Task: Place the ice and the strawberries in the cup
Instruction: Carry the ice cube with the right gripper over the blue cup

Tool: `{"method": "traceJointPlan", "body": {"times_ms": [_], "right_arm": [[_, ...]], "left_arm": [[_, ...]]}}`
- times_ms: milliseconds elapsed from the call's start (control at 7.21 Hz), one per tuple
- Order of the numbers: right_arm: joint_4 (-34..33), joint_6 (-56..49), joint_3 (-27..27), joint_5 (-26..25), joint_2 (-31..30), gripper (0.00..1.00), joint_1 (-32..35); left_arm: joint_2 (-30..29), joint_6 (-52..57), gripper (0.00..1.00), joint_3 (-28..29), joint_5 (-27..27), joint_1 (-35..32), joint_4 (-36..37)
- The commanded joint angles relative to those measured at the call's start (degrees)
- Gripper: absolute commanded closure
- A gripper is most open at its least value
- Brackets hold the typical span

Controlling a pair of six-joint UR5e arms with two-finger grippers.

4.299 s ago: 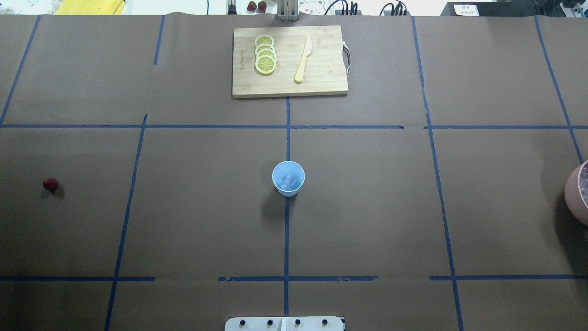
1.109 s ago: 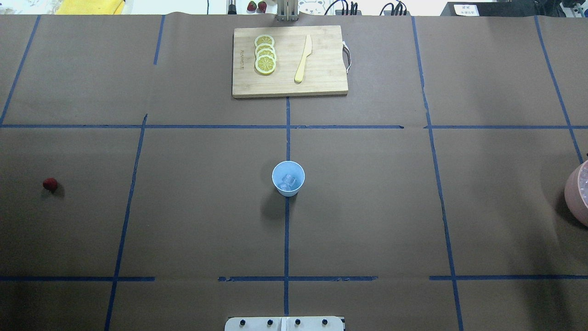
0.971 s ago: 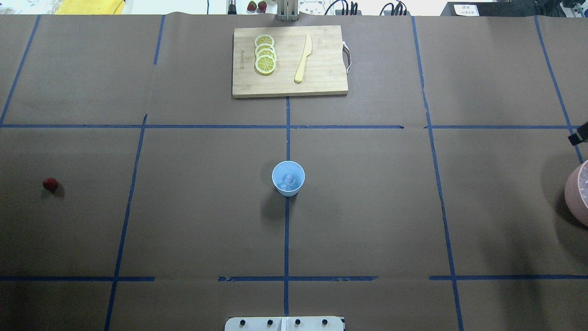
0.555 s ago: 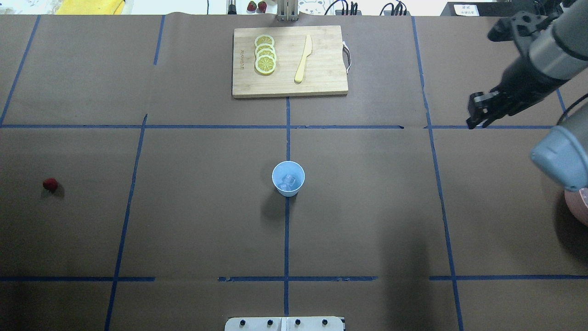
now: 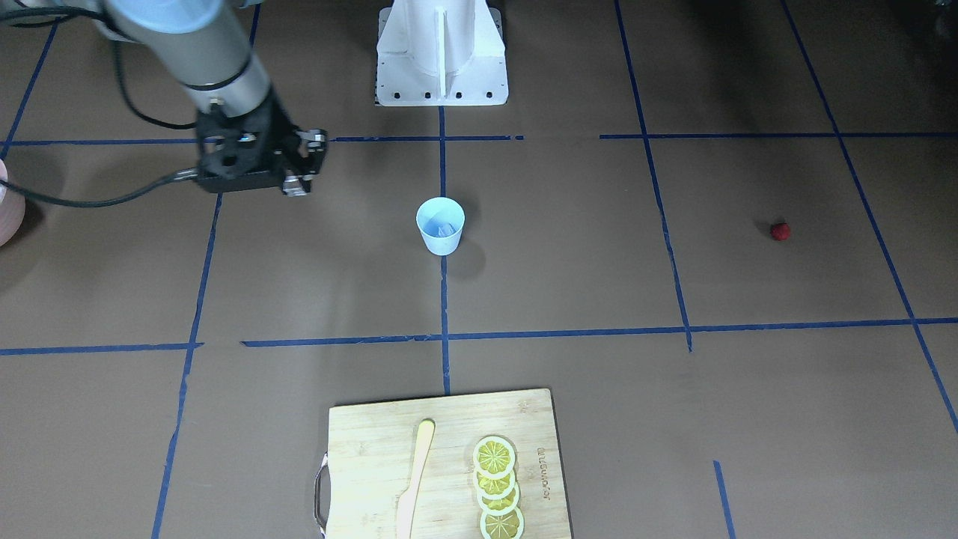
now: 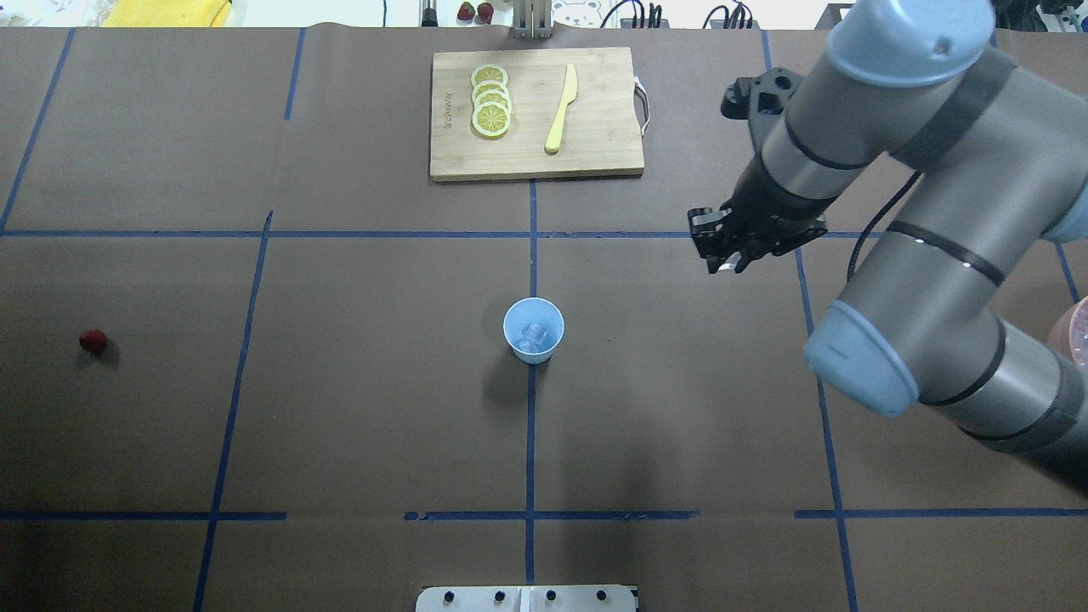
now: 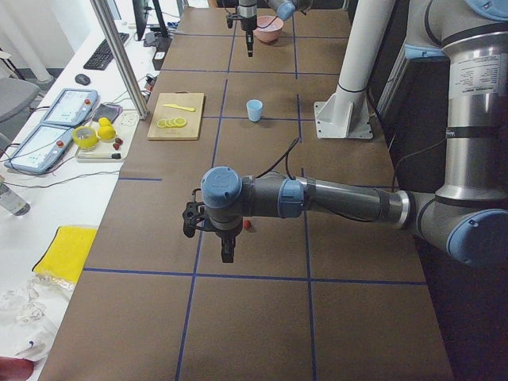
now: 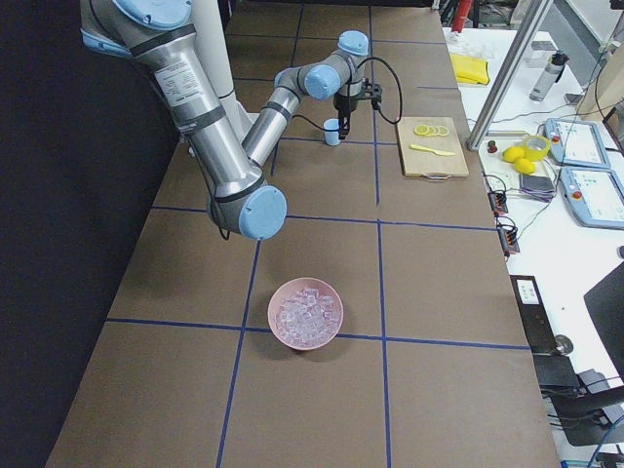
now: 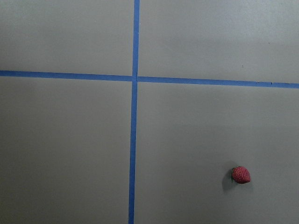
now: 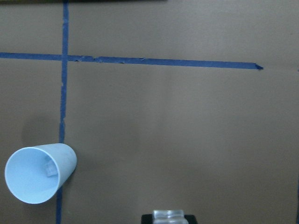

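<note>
The pale blue cup (image 6: pixel 533 330) stands upright at the table's middle with ice (image 6: pixel 534 336) inside it; the right wrist view shows the cup (image 10: pixel 39 173) at lower left. My right gripper (image 6: pixel 722 257) hangs above the table to the right of and beyond the cup, shut on a clear ice cube (image 10: pixel 169 215). A dark-red strawberry (image 6: pixel 93 342) lies alone far to the left. My left gripper (image 7: pixel 227 252) hovers close to the strawberry (image 7: pixel 248 225); I cannot tell if it is open or shut. No fingers show in the left wrist view, only the strawberry (image 9: pixel 241 174).
A pink bowl (image 8: pixel 305 313) full of ice sits at the table's right end. At the far middle lies a wooden cutting board (image 6: pixel 595 144) with lemon slices (image 6: pixel 491 102) and a wooden knife (image 6: pixel 562 109). Blue tape lines cross the brown table.
My right arm has swung in from the right edge, leftward toward the cup. The cup and strawberry have not moved.
</note>
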Motion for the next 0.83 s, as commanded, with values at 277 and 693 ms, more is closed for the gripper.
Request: {"method": "traceJointPlan", "body": {"times_ms": [277, 693], "right_arm": [[8.49, 8.28, -13.11, -9.35, 9.92, 1.0, -10.47], [8.67, 10.22, -20.6, -11.39, 15.3, 1.0, -12.77]], "left_arm": [[0.0, 0.0, 0.0, 0.68, 0.0, 0.09, -0.1], [0.0, 0.0, 0.0, 1.13, 0.0, 0.09, -0.37]]}}
